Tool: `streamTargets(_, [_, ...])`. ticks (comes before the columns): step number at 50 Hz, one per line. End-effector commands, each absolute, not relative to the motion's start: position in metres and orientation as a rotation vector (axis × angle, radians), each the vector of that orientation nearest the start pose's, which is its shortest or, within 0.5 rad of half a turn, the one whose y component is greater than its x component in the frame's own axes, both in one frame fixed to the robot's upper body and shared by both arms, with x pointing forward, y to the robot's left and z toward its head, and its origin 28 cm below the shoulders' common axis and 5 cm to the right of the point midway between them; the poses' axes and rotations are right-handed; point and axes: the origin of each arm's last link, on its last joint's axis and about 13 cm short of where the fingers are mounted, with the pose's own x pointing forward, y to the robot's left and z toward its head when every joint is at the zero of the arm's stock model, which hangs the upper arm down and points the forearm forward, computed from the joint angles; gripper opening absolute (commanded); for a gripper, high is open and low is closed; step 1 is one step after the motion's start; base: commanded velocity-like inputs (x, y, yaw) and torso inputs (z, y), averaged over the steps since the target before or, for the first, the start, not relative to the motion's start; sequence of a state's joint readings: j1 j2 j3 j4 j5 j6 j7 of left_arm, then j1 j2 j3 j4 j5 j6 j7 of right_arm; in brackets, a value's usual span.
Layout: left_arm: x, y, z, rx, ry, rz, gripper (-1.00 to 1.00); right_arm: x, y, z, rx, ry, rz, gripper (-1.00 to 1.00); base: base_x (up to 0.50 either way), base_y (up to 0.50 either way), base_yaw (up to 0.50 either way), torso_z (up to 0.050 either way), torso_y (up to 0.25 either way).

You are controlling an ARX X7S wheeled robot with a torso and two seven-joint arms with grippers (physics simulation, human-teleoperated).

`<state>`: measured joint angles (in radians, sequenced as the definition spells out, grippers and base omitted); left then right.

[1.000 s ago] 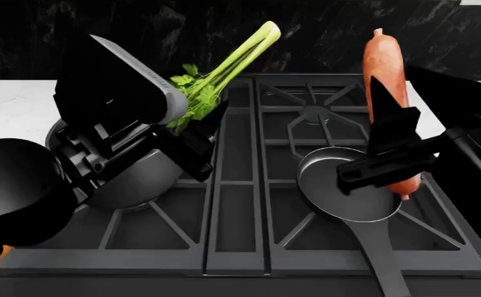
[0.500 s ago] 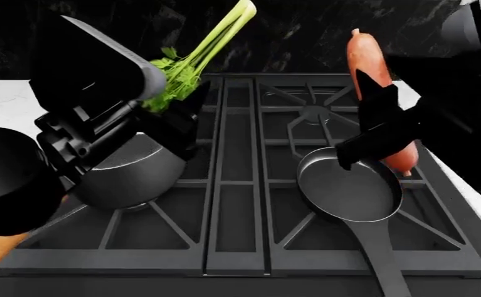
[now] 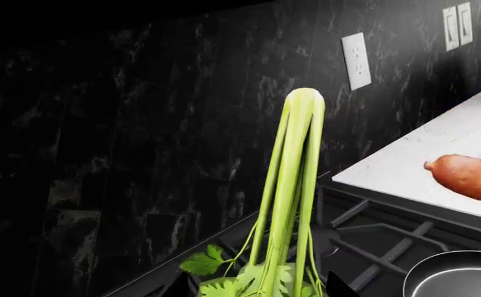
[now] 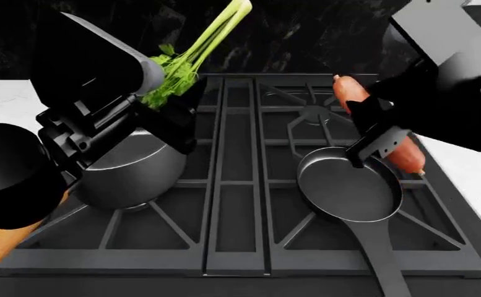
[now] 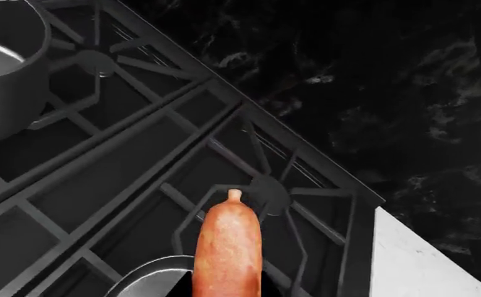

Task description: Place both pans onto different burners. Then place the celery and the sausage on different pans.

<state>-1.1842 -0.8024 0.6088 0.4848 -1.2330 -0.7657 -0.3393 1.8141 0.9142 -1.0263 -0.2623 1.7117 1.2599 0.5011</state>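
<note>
Left tool (image 4: 164, 106) pinches celery (image 4: 199, 46) by its leafy end, above saucepan (image 4: 133, 167) | right tool (image 4: 372, 127) pinches sausage (image 4: 351, 90), tilted over frying pan (image 4: 349, 185) | both pans sit on burners | lower each low and centred before you release | no legible writing.

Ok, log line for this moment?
pans on burners | left claw: celery | right claw: sausage | neither placed

We hold celery (image 4: 192, 54) in the left gripper (image 4: 164, 105) above the saucepan (image 4: 133, 170), sausage (image 4: 378, 127) in the right gripper (image 4: 374, 127) over the frying pan (image 4: 349, 187).
</note>
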Motion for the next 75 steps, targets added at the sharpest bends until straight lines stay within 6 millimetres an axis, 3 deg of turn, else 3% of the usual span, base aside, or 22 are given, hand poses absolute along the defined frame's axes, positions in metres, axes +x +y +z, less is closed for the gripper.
streamTargets(1, [0.255,0.232,0.297,0.239,-0.181,-0.519,-1.00,0.246,-0.165,0.341,-0.558,0.440,0.391,-1.00,0.00,0.00,0.00,0.000,0.000])
streamTargets(19, [0.255,0.232,0.298,0.238,-0.180,-0.519,-1.00,0.275,-0.174,0.321,-0.568,0.517,0.345,-1.00,0.00,0.00,0.00,0.000,0.000])
streamTargets(51, [0.257,0.233,0.297,0.231,-0.170,-0.535,-1.00,0.297,-0.172,0.280,-0.601,0.679,0.367,-1.00,0.00,0.00,0.00,0.000,0.001])
streamTargets(75, [0.259,0.234,0.294,0.228,-0.165,-0.534,-1.00,0.308,-0.169,0.274,-0.622,0.721,0.378,-1.00,0.00,0.00,0.00,0.000,0.000])
